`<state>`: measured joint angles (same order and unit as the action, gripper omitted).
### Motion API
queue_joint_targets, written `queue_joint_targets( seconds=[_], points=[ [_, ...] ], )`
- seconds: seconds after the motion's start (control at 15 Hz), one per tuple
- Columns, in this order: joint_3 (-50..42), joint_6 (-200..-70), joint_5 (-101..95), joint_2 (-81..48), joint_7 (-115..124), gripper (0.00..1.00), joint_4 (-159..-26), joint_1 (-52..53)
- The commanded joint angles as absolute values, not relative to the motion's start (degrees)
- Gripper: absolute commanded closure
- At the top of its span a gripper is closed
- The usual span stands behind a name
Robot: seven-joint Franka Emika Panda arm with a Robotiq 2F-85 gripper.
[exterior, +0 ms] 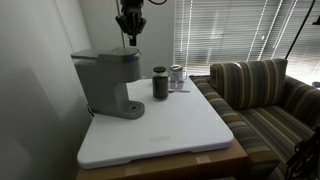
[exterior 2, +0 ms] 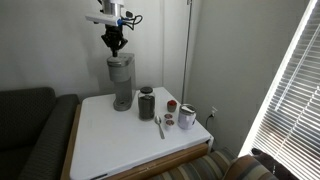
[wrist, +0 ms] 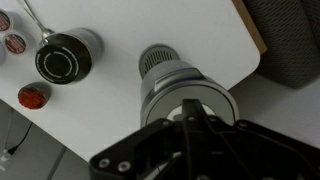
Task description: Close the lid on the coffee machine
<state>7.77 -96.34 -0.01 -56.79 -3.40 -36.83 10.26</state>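
Note:
The grey coffee machine (exterior: 105,82) stands at the back of the white table, seen in both exterior views (exterior 2: 122,82). Its lid (exterior: 108,54) lies flat and level on top of the head (exterior 2: 121,60). My gripper (exterior: 130,38) hangs just above the lid (exterior 2: 115,45), fingers together and holding nothing. In the wrist view the fingertips (wrist: 190,108) meet over the machine's rounded grey top (wrist: 160,92). I cannot tell whether they touch it.
A dark cylindrical jar (exterior: 160,83) (exterior 2: 147,103) (wrist: 63,60) stands beside the machine. A silvery jar (exterior: 177,75), a spoon (exterior 2: 160,126), small red-topped items (exterior 2: 171,106) and a white cup (exterior 2: 187,117) sit nearby. A striped sofa (exterior: 265,95) adjoins the table.

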Motion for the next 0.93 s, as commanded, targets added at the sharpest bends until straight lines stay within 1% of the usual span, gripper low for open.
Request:
queue_joint_targets(
  seconds=[0.0,0.27,0.33,0.4,0.47,0.53,0.6,0.87],
  points=[
    [7.1,-95.6,-1.0,-54.6,-3.1,1.0,-37.2,10.4],
    [7.1,-95.8,-1.3,-53.5,-3.3,1.0,-37.5,10.5],
    [7.2,-96.2,-1.2,-53.3,-3.4,0.94,-37.5,10.4],
    [7.5,-96.7,-1.0,-53.2,-3.5,0.72,-37.5,10.3],
    [7.7,-97.0,-0.8,-53.2,-3.9,0.69,-37.5,10.3],
    [7.7,-97.1,-0.7,-53.3,-3.8,0.68,-37.4,10.3],
    [7.7,-97.2,-0.6,-53.3,-3.6,0.64,-37.3,10.3],
    [7.9,-97.5,-0.4,-53.8,-3.8,0.36,-37.3,10.3]
  ],
)
